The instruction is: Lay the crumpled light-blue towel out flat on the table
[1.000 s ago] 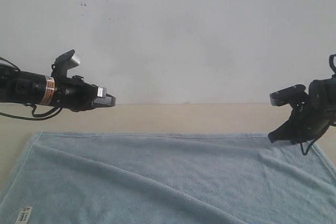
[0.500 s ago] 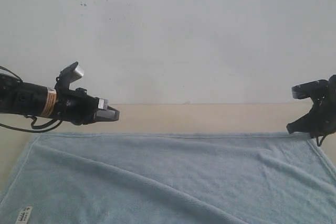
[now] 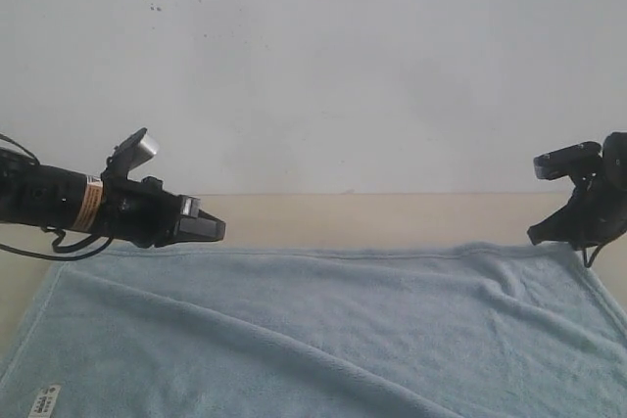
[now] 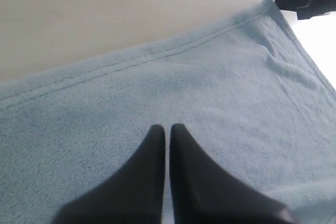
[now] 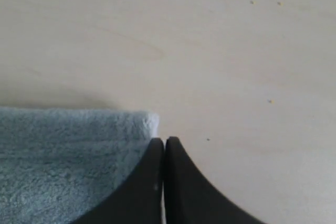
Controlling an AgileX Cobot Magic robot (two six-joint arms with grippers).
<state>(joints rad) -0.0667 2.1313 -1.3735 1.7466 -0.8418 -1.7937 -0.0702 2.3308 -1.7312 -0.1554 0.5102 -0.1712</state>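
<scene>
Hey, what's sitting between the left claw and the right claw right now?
In the exterior view, only the far edge of the towel and a strip of table run between the left claw and right claw; no other object.

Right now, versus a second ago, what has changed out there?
The left gripper has dropped toward the far edge of the towel. The right gripper swung outward to its far right corner, where a small ripple has risen. Both grippers stayed shut; the towel otherwise lies spread on the table as before.
</scene>
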